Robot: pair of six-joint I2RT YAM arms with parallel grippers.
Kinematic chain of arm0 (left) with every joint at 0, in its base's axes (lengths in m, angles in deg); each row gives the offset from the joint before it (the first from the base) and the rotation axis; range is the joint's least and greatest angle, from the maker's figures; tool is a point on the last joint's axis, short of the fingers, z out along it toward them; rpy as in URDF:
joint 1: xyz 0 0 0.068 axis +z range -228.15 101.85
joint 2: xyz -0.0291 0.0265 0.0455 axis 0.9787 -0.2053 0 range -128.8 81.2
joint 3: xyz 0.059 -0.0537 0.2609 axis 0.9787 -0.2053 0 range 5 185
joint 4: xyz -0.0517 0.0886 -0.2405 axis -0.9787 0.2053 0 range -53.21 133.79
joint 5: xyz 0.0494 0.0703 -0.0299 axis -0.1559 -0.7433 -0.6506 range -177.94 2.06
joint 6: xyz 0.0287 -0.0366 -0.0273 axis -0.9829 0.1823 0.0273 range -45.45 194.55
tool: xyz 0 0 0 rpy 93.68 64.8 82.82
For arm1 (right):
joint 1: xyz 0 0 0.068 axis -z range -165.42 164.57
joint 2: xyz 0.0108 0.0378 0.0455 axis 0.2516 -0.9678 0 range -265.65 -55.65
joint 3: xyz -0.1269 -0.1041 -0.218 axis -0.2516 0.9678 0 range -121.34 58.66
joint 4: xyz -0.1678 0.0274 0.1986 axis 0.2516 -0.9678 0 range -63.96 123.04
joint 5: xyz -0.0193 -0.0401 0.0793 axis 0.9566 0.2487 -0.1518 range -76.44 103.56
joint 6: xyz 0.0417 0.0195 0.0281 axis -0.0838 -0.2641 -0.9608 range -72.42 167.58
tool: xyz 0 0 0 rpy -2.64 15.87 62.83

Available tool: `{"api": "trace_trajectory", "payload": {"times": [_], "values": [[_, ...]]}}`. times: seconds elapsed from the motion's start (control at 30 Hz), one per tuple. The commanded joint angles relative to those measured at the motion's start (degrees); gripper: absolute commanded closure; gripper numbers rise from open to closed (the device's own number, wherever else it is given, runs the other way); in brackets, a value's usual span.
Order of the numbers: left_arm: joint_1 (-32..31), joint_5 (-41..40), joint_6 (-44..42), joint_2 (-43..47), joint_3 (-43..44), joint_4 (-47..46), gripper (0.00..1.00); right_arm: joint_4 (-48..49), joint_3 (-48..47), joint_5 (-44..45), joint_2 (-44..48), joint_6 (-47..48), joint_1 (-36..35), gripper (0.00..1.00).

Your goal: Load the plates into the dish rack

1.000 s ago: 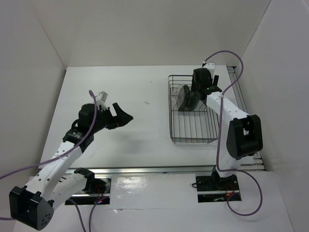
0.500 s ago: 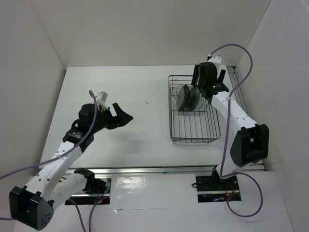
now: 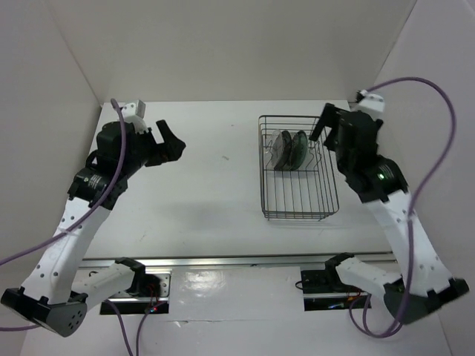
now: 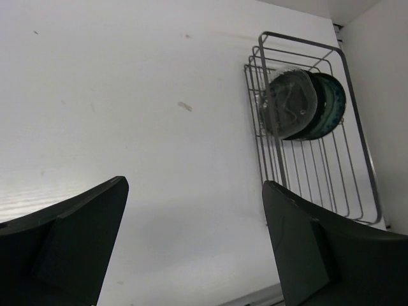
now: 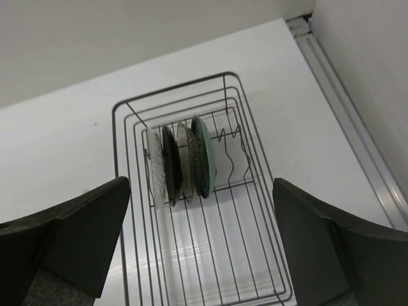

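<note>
The dish rack (image 3: 297, 217) sits on the right half of the table. Several plates (image 3: 289, 148) stand upright in a row at its far end. In the right wrist view, left to right, they are the clear plate (image 5: 155, 169), the black one (image 5: 171, 166), the beige one (image 5: 187, 159) and the blue-and-white one (image 5: 203, 156). My right gripper (image 3: 347, 122) (image 5: 201, 183) hangs open and holds nothing, high above the rack's right side. My left gripper (image 3: 172, 143) (image 4: 194, 185) is also open and holds nothing, over the far left of the table. It faces the rack (image 4: 359, 131).
White walls close in the table at the back and both sides. A metal rail (image 5: 344, 95) runs along the right edge beside the rack. Another rail (image 3: 245, 259) crosses the near edge in front of the arm bases. The rack's near half holds nothing.
My right gripper opened wider and drew up and back to the right. My left arm lifted and swung toward the far left.
</note>
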State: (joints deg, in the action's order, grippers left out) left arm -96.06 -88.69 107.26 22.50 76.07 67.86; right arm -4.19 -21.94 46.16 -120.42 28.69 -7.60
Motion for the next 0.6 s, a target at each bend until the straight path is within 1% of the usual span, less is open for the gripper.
{"api": "trace_trajectory", "payload": {"times": [0.0, 0.07, 0.17, 0.3, 0.57], "values": [[0.3, -5.7, -7.0, 0.7, 3.0, 7.0, 0.00, -6.7, 1.1, 2.4, 10.8, -2.6, 0.1, 0.00], [0.3, -7.7, -8.3, 2.5, 1.5, 7.0, 0.00, -8.7, 1.7, 1.5, 13.3, -2.0, 0.1, 0.00], [0.3, -8.2, -7.2, 7.6, -3.4, 5.8, 0.00, -11.9, 1.7, 0.4, 17.6, -0.3, 0.1, 0.00], [0.9, -10.2, -6.5, 12.9, -10.3, 2.1, 0.00, -11.3, 3.9, 1.1, 23.5, 1.2, 0.1, 0.00], [1.5, -8.4, -6.5, 13.4, -11.4, 2.1, 0.00, -10.8, 5.5, 2.4, 23.5, 1.3, -0.4, 0.00]]}}
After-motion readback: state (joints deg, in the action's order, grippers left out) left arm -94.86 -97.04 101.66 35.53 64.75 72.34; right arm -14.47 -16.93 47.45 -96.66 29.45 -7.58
